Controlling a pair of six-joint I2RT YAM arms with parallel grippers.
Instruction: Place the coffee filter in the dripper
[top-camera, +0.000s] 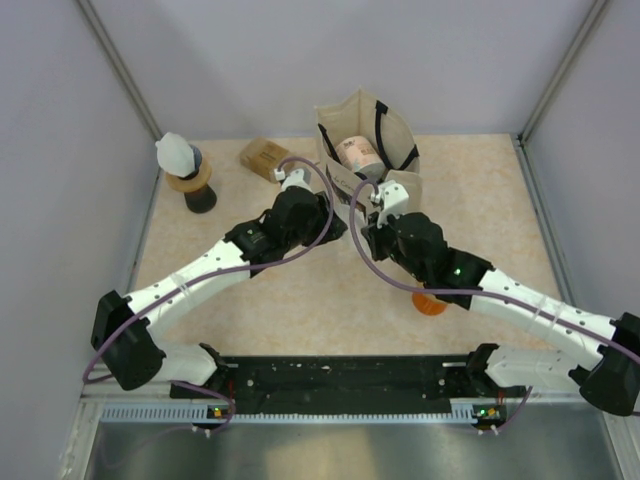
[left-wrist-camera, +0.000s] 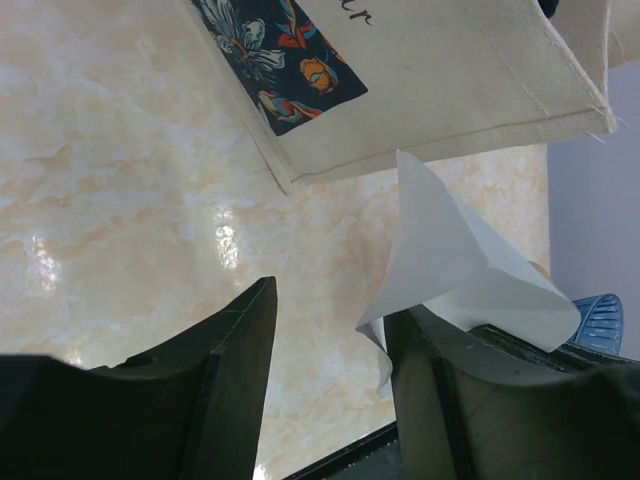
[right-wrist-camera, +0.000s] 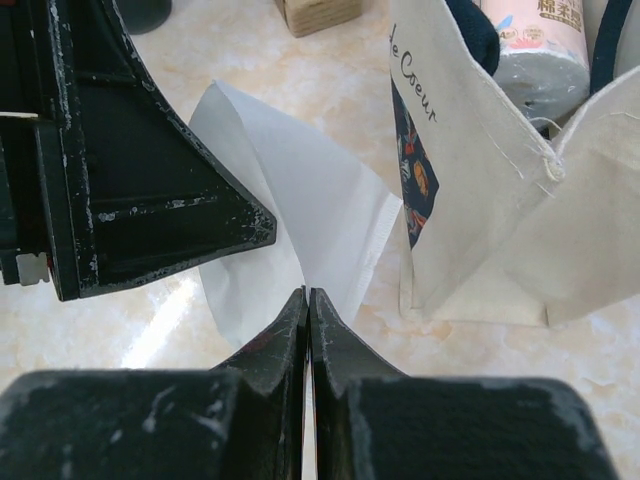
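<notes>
We find the right gripper (right-wrist-camera: 308, 297) clenched on the lower edge of the coffee filter (right-wrist-camera: 300, 200), which stands unfolded over the table (right-wrist-camera: 200, 60). The left gripper (left-wrist-camera: 330, 300) is released, jaws apart, with one finger against the filter's 9 o'clock side in the right wrist view. The tote bag (right-wrist-camera: 480, 200) stands just beside the filter at its 3 o'clock.

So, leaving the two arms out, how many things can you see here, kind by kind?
Paper coffee filter: 1
Dripper on its stand: 1
Cloth tote bag: 1
Canister in the bag: 1
Small brown box: 1
Orange object: 1
Total: 6
</notes>
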